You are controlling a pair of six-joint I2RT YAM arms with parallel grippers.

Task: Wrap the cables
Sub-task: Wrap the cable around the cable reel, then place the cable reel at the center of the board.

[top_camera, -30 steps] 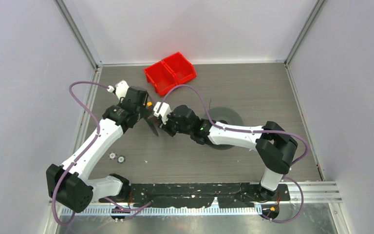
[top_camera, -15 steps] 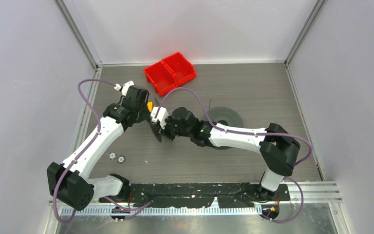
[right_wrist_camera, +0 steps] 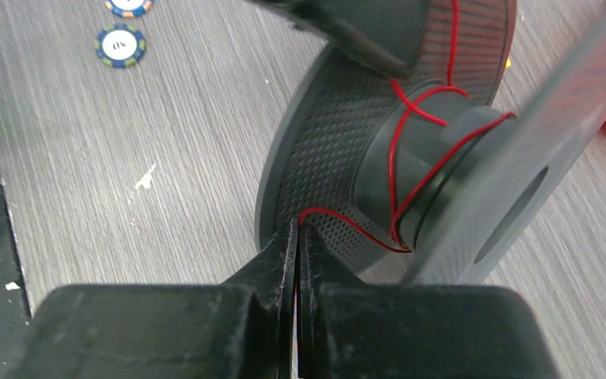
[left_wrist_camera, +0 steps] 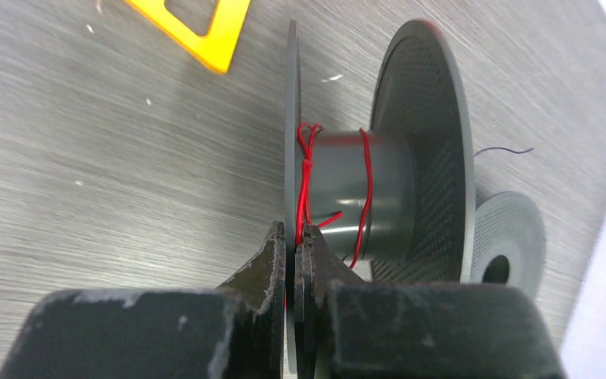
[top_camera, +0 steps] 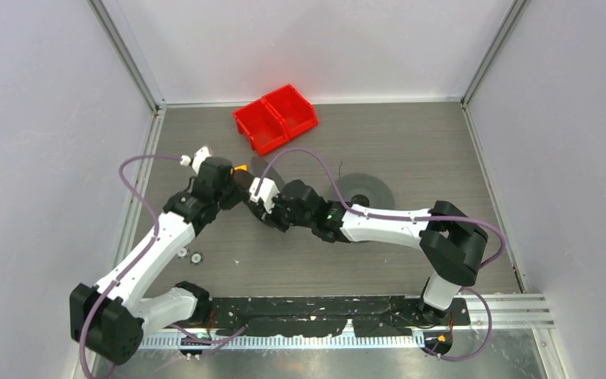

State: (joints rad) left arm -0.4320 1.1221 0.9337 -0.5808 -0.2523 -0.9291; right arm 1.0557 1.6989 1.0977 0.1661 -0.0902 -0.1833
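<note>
Two arms: we saw both bolted at the near edge by a black strip (top_camera: 316, 306), their wrists close together over the grey table (top_camera: 442, 134).
Chips: two small round chips (right_wrist_camera: 118, 46) lay flat on the near part of the table, beside the left forearm.
Left gripper (left_wrist_camera: 293, 233): its fingers were clamped on the thin rim of one flange of the spool (left_wrist_camera: 422, 142), which stood on edge. We could not tell whether it touched the table.
Right gripper (right_wrist_camera: 297, 229): its fingers were pressed together, pinching the red cable (left_wrist_camera: 306, 181) just beside the spool's perforated flange.
Red cable: a few loose turns ran around the spool's grey hub, crossing one another and bunching against the flange in the left gripper's hold. One strand led off the hub to the right gripper's tips.
Yellow piece (left_wrist_camera: 213, 51): it lay flat on the table just beyond the spool.
Second disc (top_camera: 367, 189): it lay flat to the right of the spool, partly hidden by the right forearm.
Red bins (top_camera: 276, 118): two joined bins sat farthest off, near the back wall.
</note>
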